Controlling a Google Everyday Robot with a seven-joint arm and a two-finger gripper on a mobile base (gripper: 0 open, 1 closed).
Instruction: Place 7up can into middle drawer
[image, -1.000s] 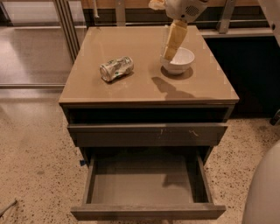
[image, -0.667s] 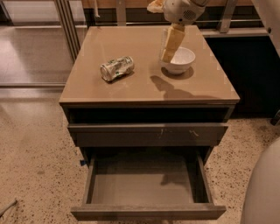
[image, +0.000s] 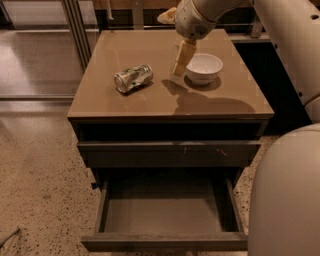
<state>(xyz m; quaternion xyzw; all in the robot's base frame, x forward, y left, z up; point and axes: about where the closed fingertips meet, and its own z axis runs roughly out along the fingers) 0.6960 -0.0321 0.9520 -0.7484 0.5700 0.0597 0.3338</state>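
The 7up can, silver with green print and dented, lies on its side on the left part of the cabinet top. My gripper hangs low over the top between the can and the white bowl, close beside the bowl's left rim and about a hand's width right of the can. It holds nothing that I can see. The middle drawer is pulled out at the bottom of the cabinet, and its flat grey floor is bare.
Above the open drawer is a closed drawer front with small pale scratches and a dark open slot under the top. My robot's white body fills the lower right. A glass partition stands to the left over speckled floor.
My gripper has moved left and slightly down, from above the bowl to the spot between bowl and can. The can, bowl and drawer have not moved.
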